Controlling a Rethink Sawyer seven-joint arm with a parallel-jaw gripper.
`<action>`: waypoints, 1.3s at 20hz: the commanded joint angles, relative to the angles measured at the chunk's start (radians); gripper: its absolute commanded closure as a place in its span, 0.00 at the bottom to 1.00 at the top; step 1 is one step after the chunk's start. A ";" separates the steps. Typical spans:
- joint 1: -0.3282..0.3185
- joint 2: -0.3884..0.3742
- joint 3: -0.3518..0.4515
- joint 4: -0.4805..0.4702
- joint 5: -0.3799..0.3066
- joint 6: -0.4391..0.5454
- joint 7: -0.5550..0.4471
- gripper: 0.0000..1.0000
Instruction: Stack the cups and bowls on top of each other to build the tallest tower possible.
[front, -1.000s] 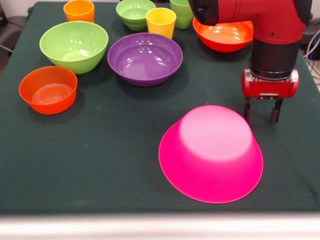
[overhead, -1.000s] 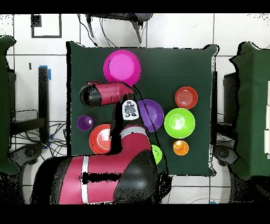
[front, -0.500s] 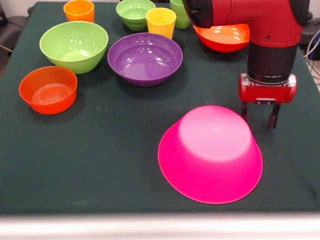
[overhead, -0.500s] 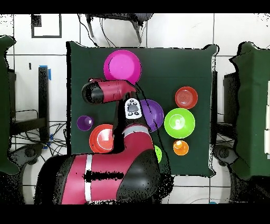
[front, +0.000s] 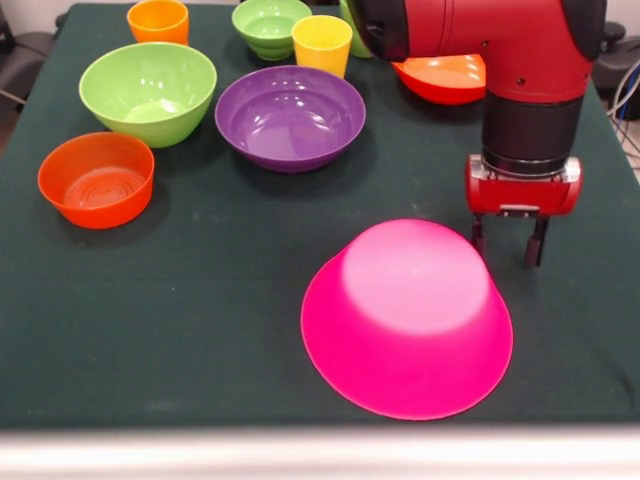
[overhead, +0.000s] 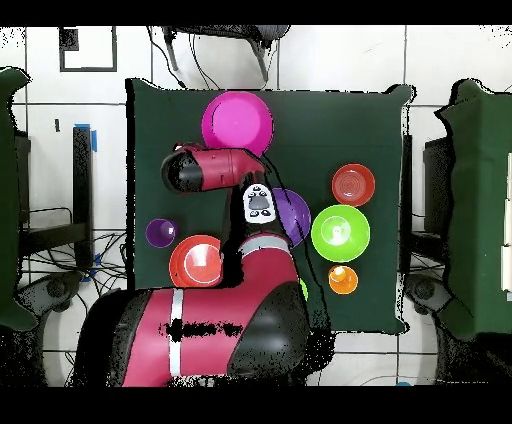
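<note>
Fingers: while they hang just above the counter (front: 200, 300), the fingers (front: 505, 243) stand parted with nothing between them, one tip touching or almost touching the pink bowl's wall, which one I cannot tell for contact
Pink bowl: the pink bowl (front: 408, 316) lies upside down, rim on the cloth, immediately beside the fingers toward the front edge of the counter; round, so it has no long axis to line up with
Key relation: the bowl sits to one side of the fingers rather than under them, so I judge any grasp or nudge must work sideways against its sloping wall
Purple bowl: the purple bowl (front: 290, 116) stands upright, well apart, farther back
Other bowls: the light green bowl (front: 148, 92) and an orange-red bowl (front: 96, 179) sit upright on the far side from the fingers; a second orange-red bowl (front: 445, 78) shows partly behind the arm
Cups: the yellow cup (front: 322, 44) and orange cup (front: 158, 21) stand upright at the back
Tower: nothing is stacked yet; the inverted pink bowl looks like the intended base
</note>
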 joint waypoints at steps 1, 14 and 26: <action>-0.028 0.031 0.035 -0.070 -0.002 -0.003 0.050 0.00; -0.049 0.056 0.056 -0.103 0.008 0.045 0.026 0.00; -0.010 -0.026 0.075 0.044 0.084 0.096 0.093 0.00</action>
